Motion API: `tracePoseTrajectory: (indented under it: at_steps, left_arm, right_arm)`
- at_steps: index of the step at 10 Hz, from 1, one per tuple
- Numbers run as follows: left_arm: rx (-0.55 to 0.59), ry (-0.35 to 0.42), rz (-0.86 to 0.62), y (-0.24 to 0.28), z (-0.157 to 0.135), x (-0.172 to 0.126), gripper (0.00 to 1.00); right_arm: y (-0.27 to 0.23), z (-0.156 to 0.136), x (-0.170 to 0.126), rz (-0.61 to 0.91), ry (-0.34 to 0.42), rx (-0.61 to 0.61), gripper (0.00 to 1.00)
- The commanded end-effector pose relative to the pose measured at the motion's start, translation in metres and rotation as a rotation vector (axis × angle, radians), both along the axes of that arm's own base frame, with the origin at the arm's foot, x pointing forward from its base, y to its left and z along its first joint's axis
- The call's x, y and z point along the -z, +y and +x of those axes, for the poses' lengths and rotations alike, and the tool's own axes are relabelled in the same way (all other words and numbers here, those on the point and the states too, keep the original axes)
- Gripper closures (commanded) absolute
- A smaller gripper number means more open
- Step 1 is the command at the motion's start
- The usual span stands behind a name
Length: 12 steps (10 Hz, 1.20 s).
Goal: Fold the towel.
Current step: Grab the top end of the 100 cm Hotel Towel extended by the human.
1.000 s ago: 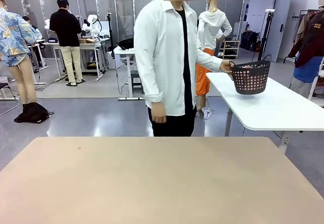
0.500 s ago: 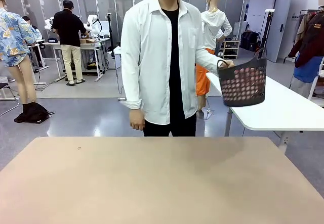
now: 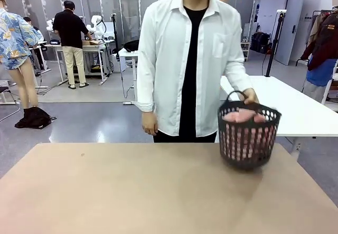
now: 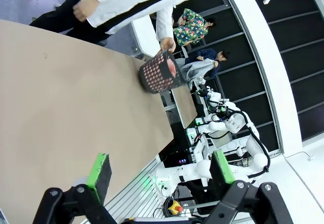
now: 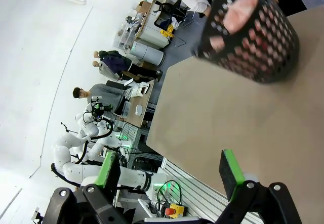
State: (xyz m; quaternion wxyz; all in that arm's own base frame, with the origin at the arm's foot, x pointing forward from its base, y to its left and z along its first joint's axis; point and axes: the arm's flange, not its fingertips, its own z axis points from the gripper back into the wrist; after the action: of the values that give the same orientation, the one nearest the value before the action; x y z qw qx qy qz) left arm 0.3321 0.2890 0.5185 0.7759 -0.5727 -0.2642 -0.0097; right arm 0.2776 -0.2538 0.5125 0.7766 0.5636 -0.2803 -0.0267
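A person in a white shirt stands at the far side of the table and holds a dark perforated basket (image 3: 248, 138) by its handle, just above the table's far right part. The salmon-pink towel (image 3: 240, 116) lies bunched inside it and shows over the rim and through the holes. The left wrist view has the basket (image 4: 158, 73) far off, with the pink towel (image 4: 172, 70) at its mouth. My left gripper (image 4: 159, 170) stands open above the tabletop. In the right wrist view the basket (image 5: 253, 29) hangs close ahead, pink towel (image 5: 239, 11) inside, and my right gripper (image 5: 169, 169) is open.
The tan table (image 3: 132, 192) spreads bare in front of me. A white table (image 3: 296, 107) stands behind at the right. The person's other hand (image 3: 149, 123) hangs at the table's far edge.
The person has lifted the basket off the white table behind, swung it round and brought it down over the far right of my table. Both grippers stay open.
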Motion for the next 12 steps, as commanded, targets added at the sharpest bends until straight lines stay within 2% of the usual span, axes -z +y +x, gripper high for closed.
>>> tracePoseTrajectory:
  at_steps: [1,12]
  left_arm:
    - [-0.004,0.001,0.001,0.0001,-0.0004,-0.0005,0.00]
    - [-0.004,0.001,0.001,0.0001,-0.0004,-0.0005,0.00]
  right_arm:
    - [0.0002,-0.0003,-0.0021,0.008,-0.002,-0.002,0.00]
    - [0.0002,-0.0003,-0.0021,0.008,-0.002,-0.002,0.00]
